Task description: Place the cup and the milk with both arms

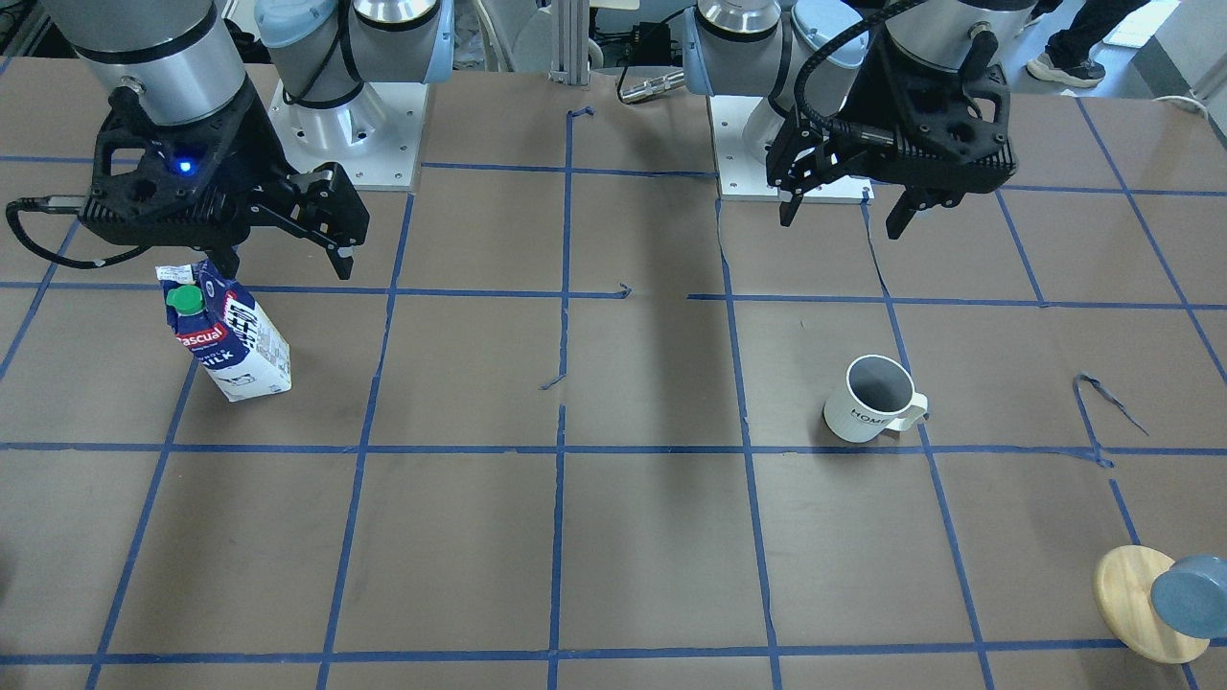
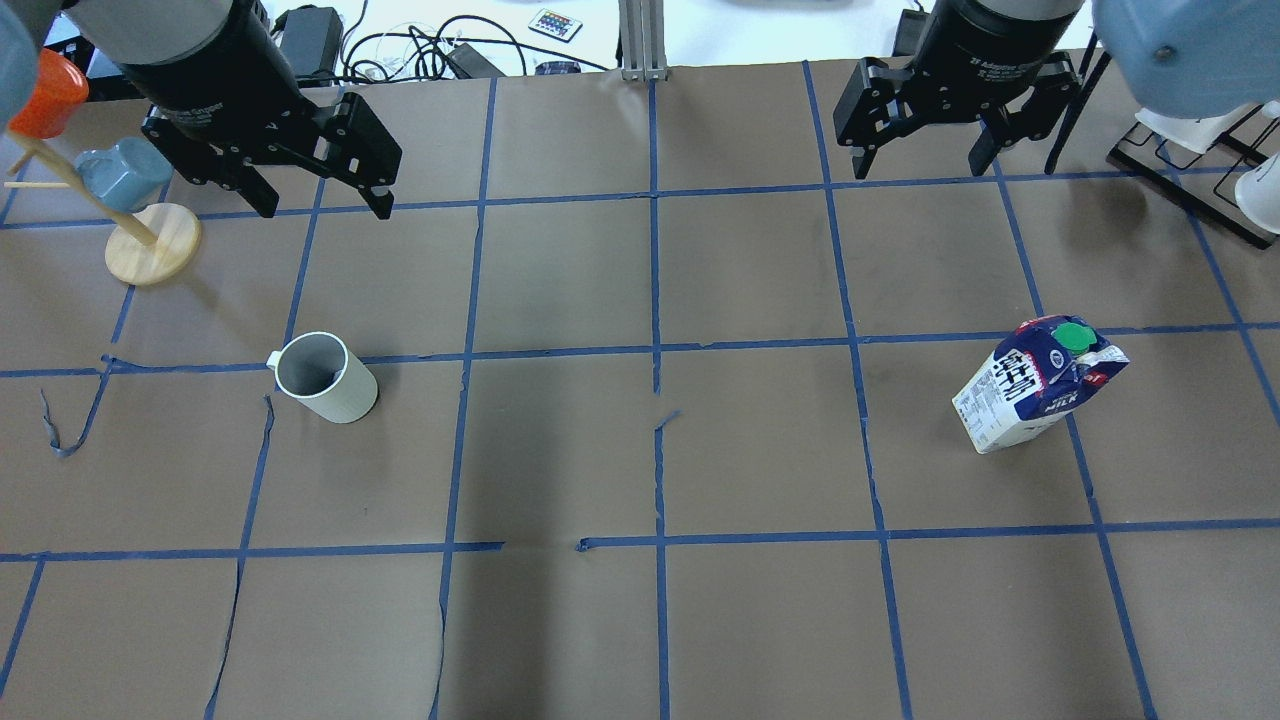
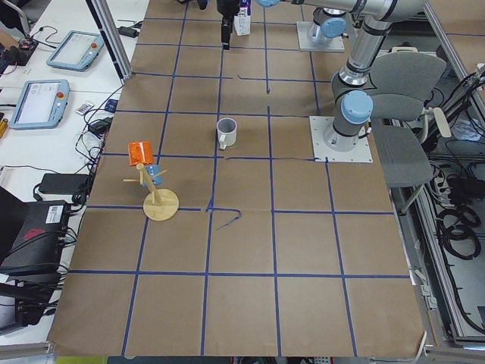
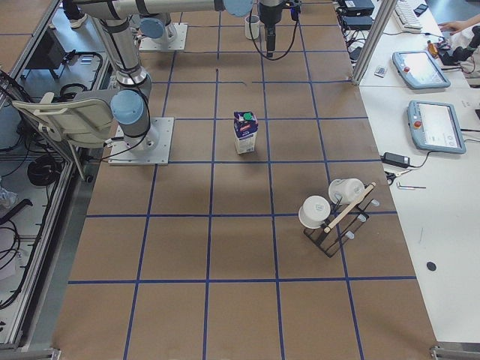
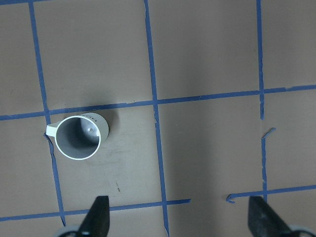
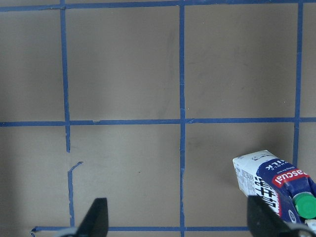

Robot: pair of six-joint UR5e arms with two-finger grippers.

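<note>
The white cup (image 2: pixel 322 378) stands upright on the left half of the table, handle to the view's left; it also shows in the front view (image 1: pixel 870 400) and the left wrist view (image 5: pixel 79 138). The milk (image 2: pixel 1035 395) stands upright on the right half and shows in the front view (image 1: pixel 230 335) and the right wrist view (image 6: pixel 274 185). My left gripper (image 2: pixel 325 208) is open and empty, high above the table beyond the cup. My right gripper (image 2: pixel 918 168) is open and empty, high beyond the milk.
A wooden mug tree (image 2: pixel 150 250) with a blue-grey cup and an orange cup stands at the far left. A black rack (image 2: pixel 1190 185) with white mugs stands at the far right. Blue tape lines grid the brown table (image 2: pixel 650 450), loose in places.
</note>
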